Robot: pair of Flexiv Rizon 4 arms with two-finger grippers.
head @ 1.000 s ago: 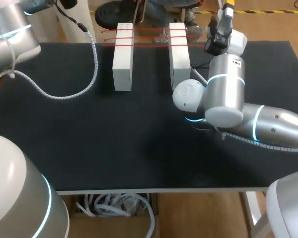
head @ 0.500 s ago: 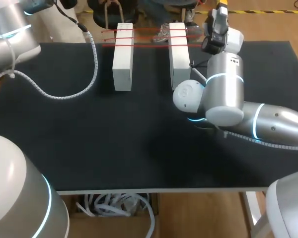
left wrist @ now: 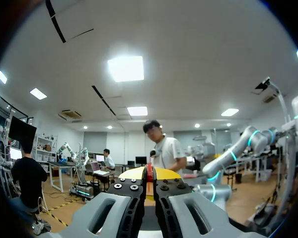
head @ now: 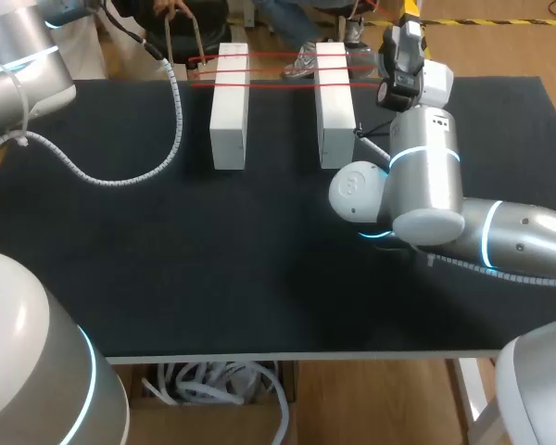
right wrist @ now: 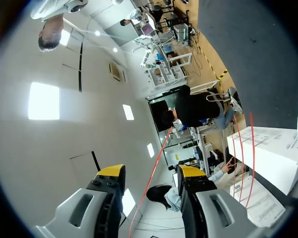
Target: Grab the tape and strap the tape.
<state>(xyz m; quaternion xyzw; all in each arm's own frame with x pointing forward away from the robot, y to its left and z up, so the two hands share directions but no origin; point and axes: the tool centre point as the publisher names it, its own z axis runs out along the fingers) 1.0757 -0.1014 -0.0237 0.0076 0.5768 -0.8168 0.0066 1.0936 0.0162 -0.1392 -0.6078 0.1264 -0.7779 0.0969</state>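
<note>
Table (head: 213, 278): black top; every position below is referenced to it. My right arm (head: 426, 176) comes in from the table's right side and lies over its right half, with the wrist raised at the far edge. My left arm (head: 18, 74) sits at the table's far left corner. Its white coiled cable (head: 120, 176) lies in a curve on the far left quarter.

Two white blocks (head: 230, 111) stand apart, side by side, on the table's far middle. A strip of black top shows between them, and their far ends reach the far edge. Red tape (head: 278, 83) runs in strands across both blocks, along that edge.

Right gripper (right wrist: 151, 173): my fingers stand well apart. One tape strand passes through the gap, touching neither finger as far as shows.

Left gripper (left wrist: 149, 173): my yellow tips are pressed together on a red strip of tape.
</note>
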